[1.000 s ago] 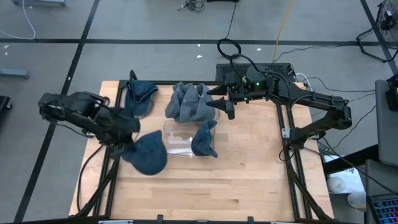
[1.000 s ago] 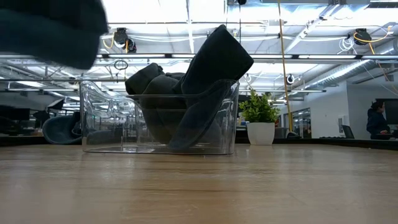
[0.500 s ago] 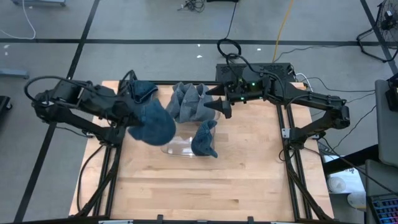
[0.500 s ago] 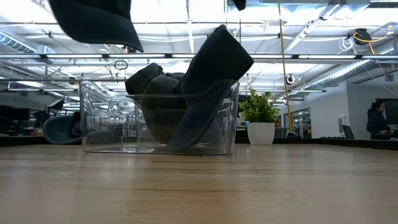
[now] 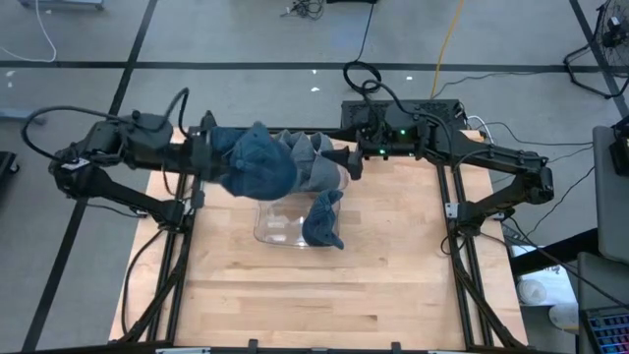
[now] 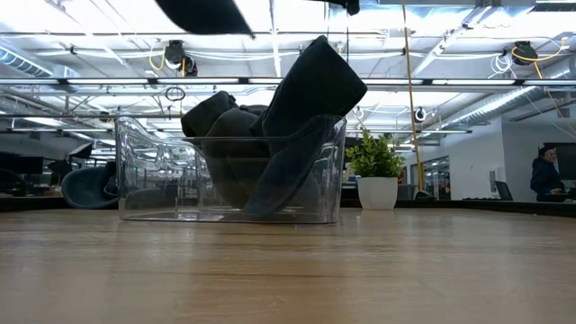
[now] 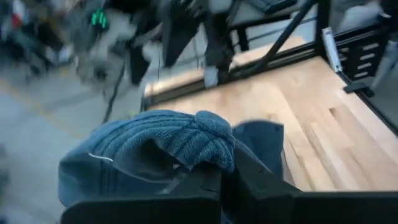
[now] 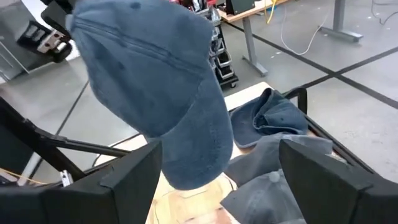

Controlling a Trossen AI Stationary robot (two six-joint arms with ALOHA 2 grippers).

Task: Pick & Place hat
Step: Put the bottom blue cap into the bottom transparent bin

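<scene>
Above the far left corner of the clear plastic bin, a blue denim cap is held aloft, pinched in the closed left gripper. Across the bin, the right gripper is spread wide, holding nothing. Bare wooden tabletop is left open nearside. Grey caps are partly covered.

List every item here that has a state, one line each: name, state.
Left gripper: shut on the held hat.
Held hat: lifted, in the air over the bin's far end.
Right gripper: open, empty, at the bin's far right.
Bin: upright, holding several hats.
Draped hat: hanging over the bin's rim.
Spare hat: lying on the table.
</scene>
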